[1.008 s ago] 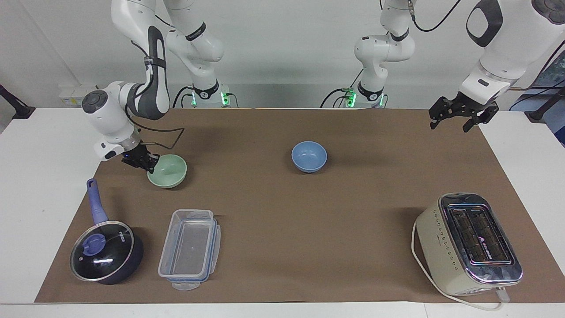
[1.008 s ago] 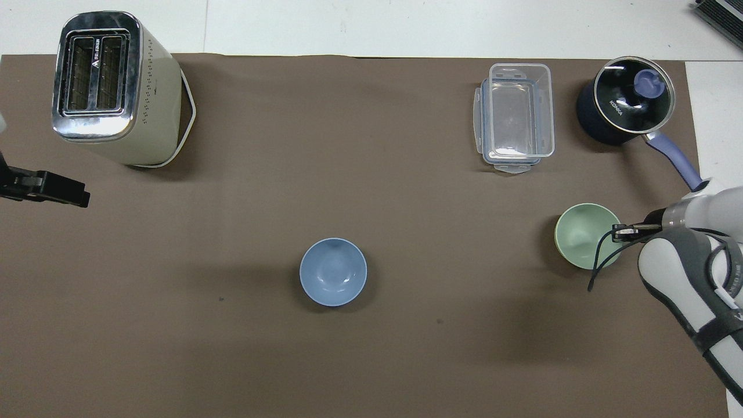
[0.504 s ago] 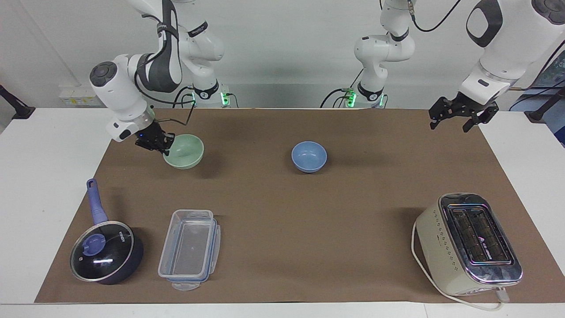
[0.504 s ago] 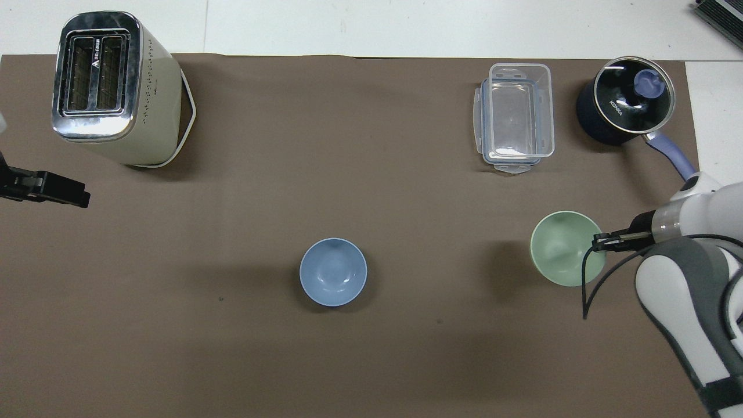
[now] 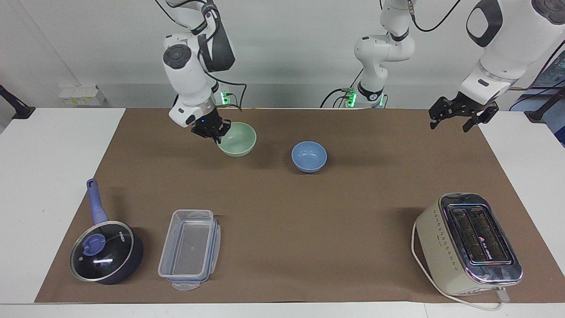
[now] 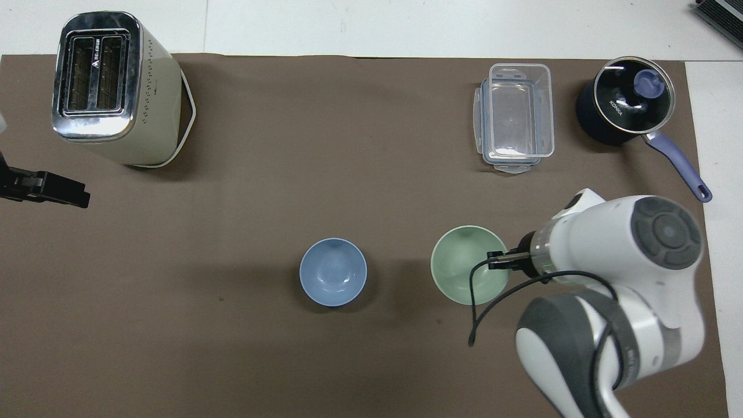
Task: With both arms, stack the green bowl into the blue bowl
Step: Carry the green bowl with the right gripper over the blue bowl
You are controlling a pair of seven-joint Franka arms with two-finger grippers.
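The pale green bowl hangs above the brown mat, a little tilted. My right gripper is shut on the part of its rim that faces the right arm's end. Beside it, at mid-table, the light blue bowl stands upright and empty on the mat, with a gap between the two bowls. My left gripper waits open and empty in the air over the mat's edge at the left arm's end.
A cream toaster with its cord stands farther from the robots, at the left arm's end. At the right arm's end, a clear plastic container and a dark lidded saucepan lie farther from the robots than the bowls.
My right arm has lifted the green bowl off the mat and carried it from the right arm's end toward the blue bowl. The left arm and the blue bowl have not moved.
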